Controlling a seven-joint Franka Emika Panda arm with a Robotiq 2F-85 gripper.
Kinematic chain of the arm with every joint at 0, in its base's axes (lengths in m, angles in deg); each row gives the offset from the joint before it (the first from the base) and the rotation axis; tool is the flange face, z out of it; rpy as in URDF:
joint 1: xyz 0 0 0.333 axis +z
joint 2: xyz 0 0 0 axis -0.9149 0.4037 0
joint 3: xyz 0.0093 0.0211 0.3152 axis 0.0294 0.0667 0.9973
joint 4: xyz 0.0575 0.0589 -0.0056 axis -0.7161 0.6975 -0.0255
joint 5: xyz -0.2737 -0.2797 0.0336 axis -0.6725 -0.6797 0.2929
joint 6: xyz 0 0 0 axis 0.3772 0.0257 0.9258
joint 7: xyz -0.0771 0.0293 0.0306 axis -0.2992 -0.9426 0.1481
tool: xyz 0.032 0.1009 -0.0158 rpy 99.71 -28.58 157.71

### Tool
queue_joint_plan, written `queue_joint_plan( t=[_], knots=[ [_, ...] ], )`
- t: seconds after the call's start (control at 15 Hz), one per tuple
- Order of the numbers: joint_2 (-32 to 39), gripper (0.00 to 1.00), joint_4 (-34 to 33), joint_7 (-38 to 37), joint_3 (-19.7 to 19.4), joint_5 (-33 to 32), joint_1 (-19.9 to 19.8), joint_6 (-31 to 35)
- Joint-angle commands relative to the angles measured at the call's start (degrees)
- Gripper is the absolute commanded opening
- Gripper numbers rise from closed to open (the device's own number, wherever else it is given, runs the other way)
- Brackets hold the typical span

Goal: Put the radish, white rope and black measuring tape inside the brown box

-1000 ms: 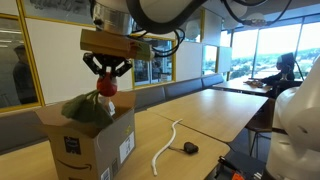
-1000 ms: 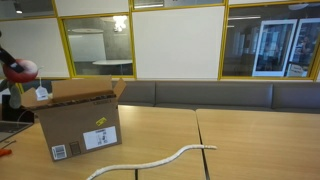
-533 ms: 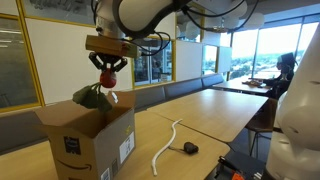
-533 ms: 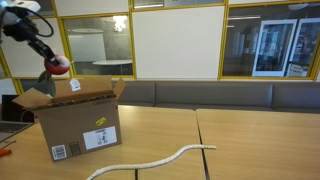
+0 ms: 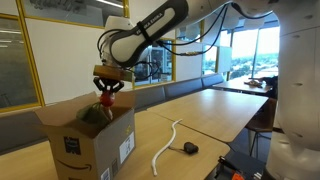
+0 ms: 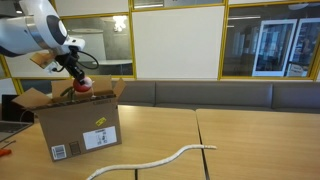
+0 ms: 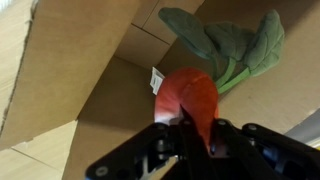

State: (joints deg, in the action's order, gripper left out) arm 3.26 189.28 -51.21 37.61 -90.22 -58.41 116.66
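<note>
Wrist view: the gripper (image 7: pixel 190 128) is clamped on the radish (image 7: pixel 190 95), leaves at one o'clock, at the mouth of the brown box (image 7: pixel 110 110) but not released. In an exterior view, at the box's four o'clock, the white rope (image 5: pixel 165 145) and black measuring tape (image 5: pixel 189 148) lie on the table (image 5: pixel 215 108); only upright flaps (image 6: pixel 28 98) crowd the drop.

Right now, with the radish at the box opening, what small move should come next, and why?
Probably lower slightly, then open the jaws. In the wrist view they are shut on the radish; in both exterior views its bulb hangs about at the rim of the brown box, with the leaves already dipping inside.
</note>
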Motion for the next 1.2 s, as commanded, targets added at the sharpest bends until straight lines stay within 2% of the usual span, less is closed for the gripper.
queue_joint_plan(
  t=[0.0, 0.27, 0.53, 0.6, 0.8, 1.13],
  knots=[
    [4.9, 0.38, -4.4, 5.7, -3.7, 7.0, 1.7, -0.4],
    [7.6, 0.66, -5.6, 9.1, -6.4, 12.8, 1.7, -2.5],
    [6.8, 0.96, -5.0, 10.2, -8.4, 15.2, 2.0, -4.1],
    [6.4, 1.0, -4.8, 10.3, -8.8, 15.4, 2.0, -4.4],
    [3.9, 1.0, -4.0, 9.8, -9.7, 15.0, 1.9, -5.4],
    [-5.8, 1.0, -1.0, 9.0, -11.3, 13.8, 0.7, -6.8]
  ],
)
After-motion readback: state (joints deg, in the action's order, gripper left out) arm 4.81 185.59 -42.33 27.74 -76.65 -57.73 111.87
